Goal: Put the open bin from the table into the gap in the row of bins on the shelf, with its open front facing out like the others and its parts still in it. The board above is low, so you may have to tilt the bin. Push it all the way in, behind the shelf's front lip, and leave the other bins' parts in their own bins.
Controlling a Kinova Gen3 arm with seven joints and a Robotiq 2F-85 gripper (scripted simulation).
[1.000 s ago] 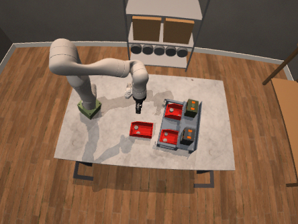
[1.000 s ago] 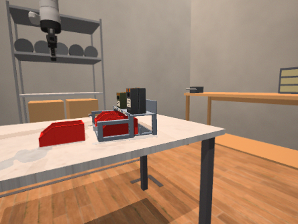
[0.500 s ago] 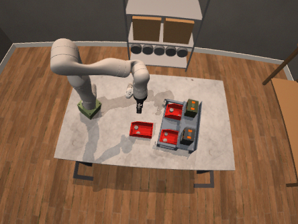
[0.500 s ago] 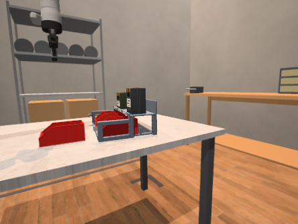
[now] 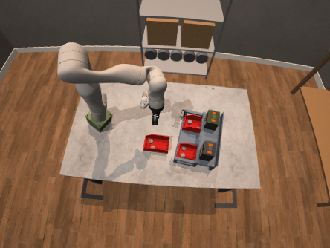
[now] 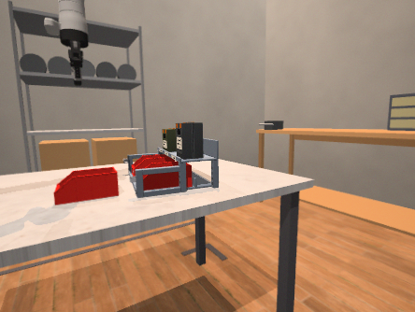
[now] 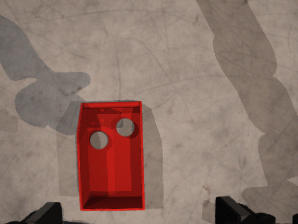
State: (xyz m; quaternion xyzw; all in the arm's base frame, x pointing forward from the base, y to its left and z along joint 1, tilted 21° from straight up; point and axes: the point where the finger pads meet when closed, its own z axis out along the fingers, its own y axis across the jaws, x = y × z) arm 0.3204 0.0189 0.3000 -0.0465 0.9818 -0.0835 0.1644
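My claw point(image 5: 155, 122) point(image 6: 78, 80) point(image 7: 139, 212) is released, its fingers spread with nothing between them, high above the marble-topped table point(image 5: 238, 111) point(image 6: 262, 175) point(image 7: 200, 130). The loose red open-front bin point(image 5: 156, 143) point(image 6: 89, 185) point(image 7: 112, 172) sits near the middle of the top view, just below my claw in that frame, and at centre-left of the wrist view, two round parts inside. Its long axis runs left to right in the top view, up and down in the wrist view. My fingers stand left and right of that axis, so I judge they could straddle its width once I shift over it and descend. To its right, in the blue-grey shelf point(image 5: 219, 134) point(image 6: 216, 173), the gap lies between the upper red bin point(image 5: 192, 123) and the lower red bin point(image 5: 186, 151). Reaching and gripping come first; tilting could spill the parts.
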